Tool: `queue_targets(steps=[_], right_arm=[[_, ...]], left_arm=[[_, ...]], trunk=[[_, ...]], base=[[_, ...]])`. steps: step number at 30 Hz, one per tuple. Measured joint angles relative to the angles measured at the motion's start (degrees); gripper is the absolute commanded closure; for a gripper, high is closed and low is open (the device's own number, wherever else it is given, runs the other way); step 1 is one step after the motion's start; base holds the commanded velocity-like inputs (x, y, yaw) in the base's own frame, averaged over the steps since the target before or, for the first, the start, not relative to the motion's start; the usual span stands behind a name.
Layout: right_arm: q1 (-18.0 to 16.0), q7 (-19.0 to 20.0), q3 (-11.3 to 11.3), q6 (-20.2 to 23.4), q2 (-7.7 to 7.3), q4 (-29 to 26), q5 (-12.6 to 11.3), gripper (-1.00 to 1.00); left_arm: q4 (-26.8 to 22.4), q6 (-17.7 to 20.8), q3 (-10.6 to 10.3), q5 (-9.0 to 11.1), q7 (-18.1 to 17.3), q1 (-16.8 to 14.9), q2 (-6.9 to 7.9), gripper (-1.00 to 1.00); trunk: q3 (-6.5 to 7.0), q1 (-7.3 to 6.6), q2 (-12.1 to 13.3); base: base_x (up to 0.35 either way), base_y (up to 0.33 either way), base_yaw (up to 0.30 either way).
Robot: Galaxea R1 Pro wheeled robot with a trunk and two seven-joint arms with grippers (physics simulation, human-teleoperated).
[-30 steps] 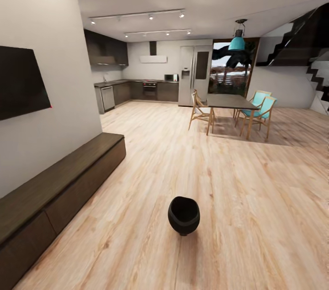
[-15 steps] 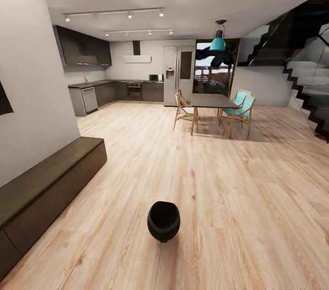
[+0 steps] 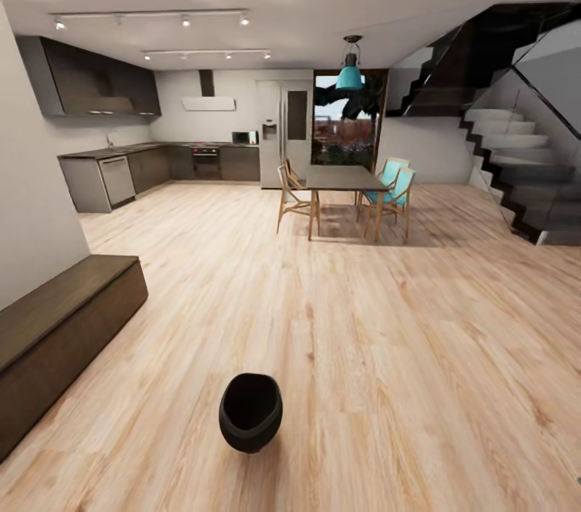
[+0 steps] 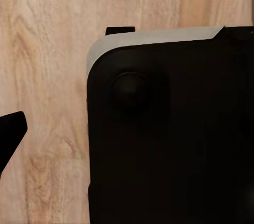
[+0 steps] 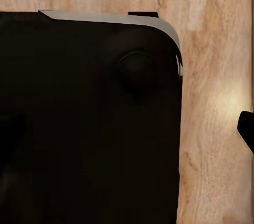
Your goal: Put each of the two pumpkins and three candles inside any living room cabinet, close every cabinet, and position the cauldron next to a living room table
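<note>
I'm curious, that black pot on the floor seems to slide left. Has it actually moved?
No. The cauldron keeps its place relative to the cabinet; both drift left together, so the camera turned.

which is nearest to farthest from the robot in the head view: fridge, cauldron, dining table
No pincer shows in the head view, so ranked from the robot itself:
1. cauldron, on the floor just ahead, slightly left.
2. dining table, mid-room, centre, with chairs around it.
3. fridge, against the far kitchen wall, behind the table.
</note>
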Motion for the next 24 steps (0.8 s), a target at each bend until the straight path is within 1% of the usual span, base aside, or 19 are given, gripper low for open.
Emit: queue_targets(steps=[3, 7, 24], right_arm=[[0.0, 0.0, 0.0, 0.0, 0.02, 0.0, 0.0, -1.0], [0.0, 0.0, 0.1, 0.0, 0.08, 0.0, 0.0, -1.0], [0.0, -0.1, 0.1, -0.1, 0.09, 0.0, 0.0, -1.0]], left_arm=[[0.0, 0.0, 0.0, 0.0, 0.0, 0.0, 0.0, -1.0], [0.0, 0.0, 0.0, 0.0, 0.0, 0.0, 0.0, -1.0], [0.0, 0.0, -0.1, 0.0, 0.0, 0.0, 0.0, -1.0]], trunk=[[-0.05, 0.0, 0.0], [-0.24, 0.0, 0.0], [-1.22, 0.0, 0.0]], base=[[0.319, 0.039, 0.096], [0.314, 0.147, 0.191], [0.277, 0.219, 0.22]])
